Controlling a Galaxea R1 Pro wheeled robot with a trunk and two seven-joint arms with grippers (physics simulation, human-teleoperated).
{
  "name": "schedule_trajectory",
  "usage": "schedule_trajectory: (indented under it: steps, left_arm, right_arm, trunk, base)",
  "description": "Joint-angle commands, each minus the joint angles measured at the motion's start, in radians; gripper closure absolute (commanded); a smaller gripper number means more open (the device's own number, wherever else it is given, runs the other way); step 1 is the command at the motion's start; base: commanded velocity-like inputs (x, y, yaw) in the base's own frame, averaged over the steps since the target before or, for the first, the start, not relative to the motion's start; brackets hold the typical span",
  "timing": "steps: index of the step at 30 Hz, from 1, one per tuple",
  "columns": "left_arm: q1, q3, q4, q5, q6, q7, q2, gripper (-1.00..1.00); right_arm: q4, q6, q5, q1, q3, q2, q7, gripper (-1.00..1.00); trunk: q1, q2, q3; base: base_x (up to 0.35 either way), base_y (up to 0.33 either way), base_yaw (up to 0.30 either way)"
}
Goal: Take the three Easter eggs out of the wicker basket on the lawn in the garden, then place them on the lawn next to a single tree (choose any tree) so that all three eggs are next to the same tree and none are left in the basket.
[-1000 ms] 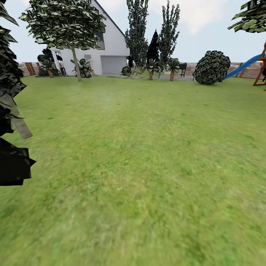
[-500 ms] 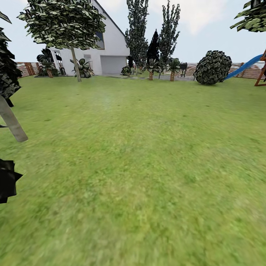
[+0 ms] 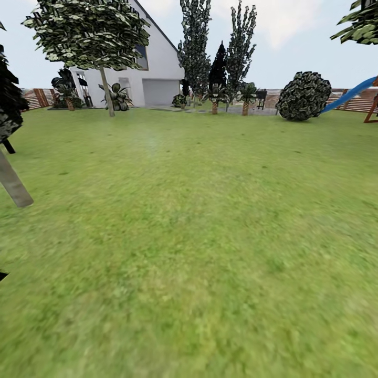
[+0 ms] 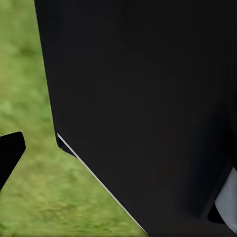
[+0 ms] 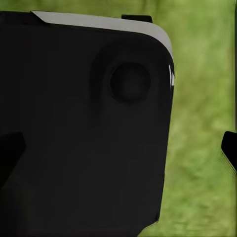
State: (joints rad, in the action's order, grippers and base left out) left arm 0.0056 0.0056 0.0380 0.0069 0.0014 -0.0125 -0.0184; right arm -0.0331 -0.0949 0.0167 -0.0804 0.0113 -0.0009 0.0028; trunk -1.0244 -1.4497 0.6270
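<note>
Robot in transit across the lawn (image 3: 199, 236), head view directed over open grass toward a white house (image 3: 152, 68). A tree (image 3: 89, 31) with a pale straight trunk stood far off before the house; the slanted trunk of a nearer tree (image 3: 13, 184) crossed the picture's left edge. A round dark bush (image 3: 303, 96) and a blue slide (image 3: 349, 94) lay at far right, with short palms (image 3: 245, 97) to their left. The wicker basket and the Easter eggs were not to be found in these pictures, so their place could not be told. Both wrist views looked at grass past dark robot bodywork; a dark tip at each picture's edge may have been a finger, but whether either gripper was released or clenched could not be told. Judged risk: with no basket in sight, the base might head the wrong way, or brush the nearer trunk at its left; the round bush or a palm might also be mistaken for a tree
</note>
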Motion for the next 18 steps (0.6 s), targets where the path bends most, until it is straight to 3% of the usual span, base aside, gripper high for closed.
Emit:
schedule_trajectory:
  steps: [1,18]
  left_arm:
    - [0.001,0.001,0.002,0.001,0.000,-0.001,0.000,-1.00]
    - [0.001,0.001,0.005,0.001,0.000,-0.001,0.000,-1.00]
  right_arm:
    - [0.001,-0.003,0.002,0.000,0.000,-0.001,0.000,-1.00]
    - [-0.002,-0.005,0.000,-0.001,-0.002,-0.002,0.000,-1.00]
  trunk:
    - [-0.001,0.000,0.001]
    - [-0.001,0.000,0.001]
  base:
    - [0.325,0.000,0.000]
    - [0.325,0.000,0.000]
